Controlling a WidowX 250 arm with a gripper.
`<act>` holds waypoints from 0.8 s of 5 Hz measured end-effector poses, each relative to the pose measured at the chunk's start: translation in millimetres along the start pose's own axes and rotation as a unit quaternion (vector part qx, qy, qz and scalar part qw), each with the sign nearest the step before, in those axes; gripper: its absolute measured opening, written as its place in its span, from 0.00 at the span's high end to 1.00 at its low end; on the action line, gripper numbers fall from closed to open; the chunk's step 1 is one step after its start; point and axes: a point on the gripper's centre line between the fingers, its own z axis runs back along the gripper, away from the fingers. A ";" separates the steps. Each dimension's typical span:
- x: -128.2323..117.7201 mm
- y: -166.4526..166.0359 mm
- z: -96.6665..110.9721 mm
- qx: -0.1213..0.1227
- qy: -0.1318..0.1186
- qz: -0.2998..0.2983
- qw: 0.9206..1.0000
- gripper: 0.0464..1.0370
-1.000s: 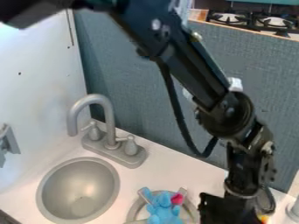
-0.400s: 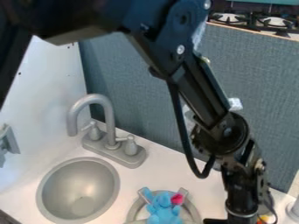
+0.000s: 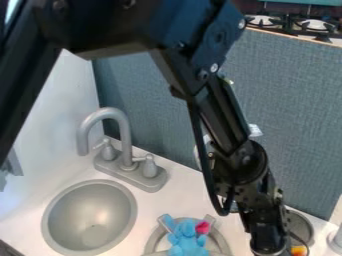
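At the bottom edge, right of centre, the top of the gripper [image 3: 268, 251] hangs below the black arm, with its lower part cut off by the edge. A blue plush toy [image 3: 187, 244] with a pink patch lies to its left, apart from the visible part of the arm. The toy is on a round grey metal piece [image 3: 153, 243] with raised prongs. Just right of the arm is a small orange and yellow thing [image 3: 298, 250], beside a round metal dish [image 3: 302, 226] partly hidden by the arm.
A grey sink basin [image 3: 90, 216] is at the lower left, with a curved faucet [image 3: 123, 135] behind it. A grey-blue panel [image 3: 294, 125] stands behind the white counter [image 3: 163, 202]. At the right edge stands a grey object [image 3: 337, 241]; stove burners [image 3: 314, 23] are at the top right.
The arm's lower end has moved down and slightly left, taking most of the gripper past the bottom edge. More of the round metal dish shows. The blue toy has stayed put.
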 end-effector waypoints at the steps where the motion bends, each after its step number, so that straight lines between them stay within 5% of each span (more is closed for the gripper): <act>1: 1.8 2.1 -3.6 0.000 0.002 0.000 1.000 0.04; 4: 17.8 -8.5 -2.8 -0.025 -0.028 -0.010 0.999 0.04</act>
